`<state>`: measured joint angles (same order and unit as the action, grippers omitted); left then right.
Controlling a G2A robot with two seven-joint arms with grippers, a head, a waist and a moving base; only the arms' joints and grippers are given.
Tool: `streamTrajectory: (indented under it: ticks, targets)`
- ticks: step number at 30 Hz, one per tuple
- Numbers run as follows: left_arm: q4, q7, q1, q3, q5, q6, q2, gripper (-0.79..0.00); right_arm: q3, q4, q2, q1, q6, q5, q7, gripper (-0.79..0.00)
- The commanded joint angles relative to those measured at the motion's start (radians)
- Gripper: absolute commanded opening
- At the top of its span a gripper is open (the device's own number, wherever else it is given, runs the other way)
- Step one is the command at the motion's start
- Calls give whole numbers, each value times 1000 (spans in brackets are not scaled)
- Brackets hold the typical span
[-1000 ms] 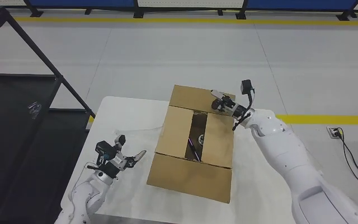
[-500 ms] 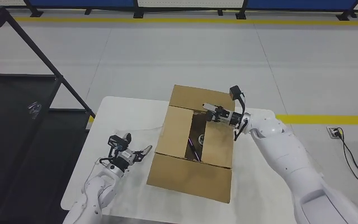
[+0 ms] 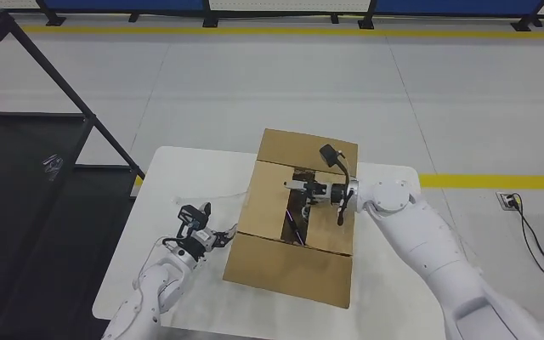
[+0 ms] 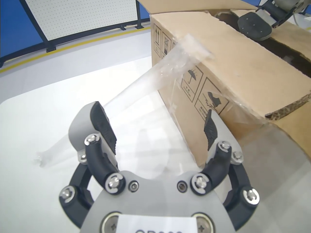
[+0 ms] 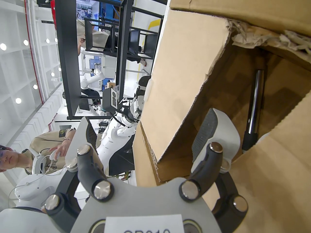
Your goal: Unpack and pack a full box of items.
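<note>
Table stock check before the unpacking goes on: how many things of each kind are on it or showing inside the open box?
cardboard box: 1
clear tape strip: 1
rod: 1
Total: 3

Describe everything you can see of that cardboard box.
The box is brown corrugated cardboard, standing on the white table. Its top flaps are parted, showing a dark rod inside. Handling symbols are printed on one side, where a loose strip of clear tape hangs. The open right hand straddles one flap's edge.
</note>
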<state>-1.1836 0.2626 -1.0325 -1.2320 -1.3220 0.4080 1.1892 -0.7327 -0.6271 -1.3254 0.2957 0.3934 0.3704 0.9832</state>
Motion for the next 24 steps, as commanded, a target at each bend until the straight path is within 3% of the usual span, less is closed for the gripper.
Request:
streamTrajectory:
  ticks: [1, 15, 24]
  targets:
    - [-3, 7, -3, 1, 7, 15, 0, 0, 1, -6, -2, 2, -19, -6, 7, 0]
    - [-17, 11, -7, 41, -11, 23, 9, 0, 9, 26, -36, -1, -60, -10, 40, 0]
    - [-23, 22, -19, 38, -27, 13, 10, 0, -12, 94, -60, -11, 6, 71, 131, 0]
